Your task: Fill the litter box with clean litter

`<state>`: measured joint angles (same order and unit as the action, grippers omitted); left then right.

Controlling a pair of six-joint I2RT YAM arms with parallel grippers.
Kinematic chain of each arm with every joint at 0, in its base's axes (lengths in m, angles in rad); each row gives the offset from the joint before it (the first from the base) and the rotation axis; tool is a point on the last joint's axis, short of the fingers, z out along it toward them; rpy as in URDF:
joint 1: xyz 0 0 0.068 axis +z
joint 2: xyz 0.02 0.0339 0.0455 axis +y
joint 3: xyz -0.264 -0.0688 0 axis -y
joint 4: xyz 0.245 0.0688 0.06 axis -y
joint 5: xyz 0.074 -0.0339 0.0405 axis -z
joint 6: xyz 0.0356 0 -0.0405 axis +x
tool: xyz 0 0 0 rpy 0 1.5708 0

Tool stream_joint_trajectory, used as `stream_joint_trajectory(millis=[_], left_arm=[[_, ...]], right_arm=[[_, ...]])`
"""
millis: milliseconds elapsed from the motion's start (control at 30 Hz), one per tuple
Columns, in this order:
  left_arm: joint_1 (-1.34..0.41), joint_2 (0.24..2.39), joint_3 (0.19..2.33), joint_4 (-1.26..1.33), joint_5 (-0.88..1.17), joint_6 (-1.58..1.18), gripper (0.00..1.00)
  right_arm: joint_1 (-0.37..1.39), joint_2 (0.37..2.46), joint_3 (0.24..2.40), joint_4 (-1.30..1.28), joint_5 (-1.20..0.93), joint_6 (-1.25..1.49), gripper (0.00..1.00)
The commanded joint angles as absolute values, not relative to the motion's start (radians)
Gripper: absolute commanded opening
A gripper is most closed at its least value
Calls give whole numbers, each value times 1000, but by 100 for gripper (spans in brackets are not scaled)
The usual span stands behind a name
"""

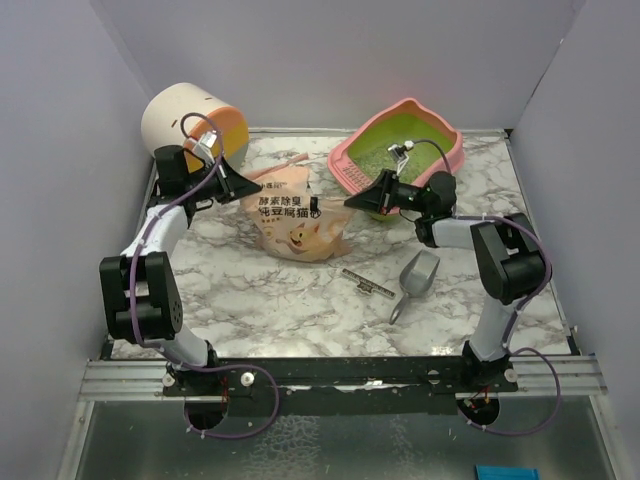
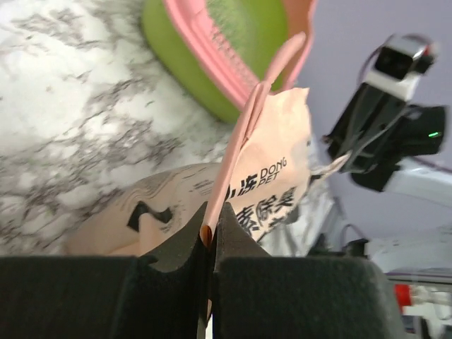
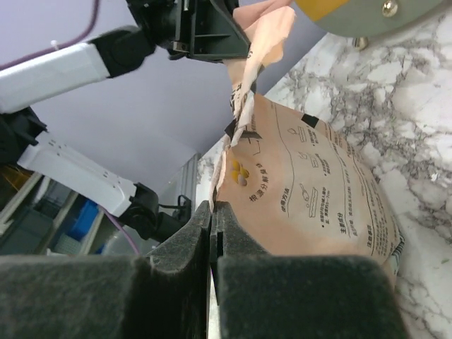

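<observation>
Litter (image 1: 383, 157) seems to lie as a thin greyish-green layer on the lime floor of the litter box (image 1: 445, 135), which stands at the far right of the desk (image 1: 260, 300). Most of the supply, I judge, is inside the crinkled peach-pink bag (image 1: 295, 215). This bag lies in the middle of the desk, near the front left corner of the box.

The left jaws are pressed fully together on a thin pink edge at the top of the bag, on the side toward the cream-and-orange cylinder (image 1: 190, 120). The right jaws are also fully closed, pinching an edge of the bag on the side toward the box. So the bag is held at two places. I cannot tell whether its mouth is open.

The bag is soft film and looks creased, so it will probably sag and fold when it is lifted. The granules inside can shift and pull the weight to one side. A pinch on one thin layer may slip or tear, so the thicker top seam, at both sides of the mouth, is the safer place to hold. The granules will run freely and scatter easily. The box is stiff, light plastic and may slide if it is pushed.

The grey scoop (image 1: 415, 280) lies apart, near the right arm (image 1: 505, 265).
</observation>
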<state>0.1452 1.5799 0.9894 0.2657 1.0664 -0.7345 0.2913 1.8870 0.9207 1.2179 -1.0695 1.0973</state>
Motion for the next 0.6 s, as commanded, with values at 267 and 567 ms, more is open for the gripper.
stream_joint_trajectory(millis=[267,567], left_arm=[[2,1563,1232,-768,481,-79,0],[-150,1446,1337,-720,237,-73,17]], right_arm=[[291,1807,1055,548,-977,873,1],[317,1769,1049,357,-898,731,1]])
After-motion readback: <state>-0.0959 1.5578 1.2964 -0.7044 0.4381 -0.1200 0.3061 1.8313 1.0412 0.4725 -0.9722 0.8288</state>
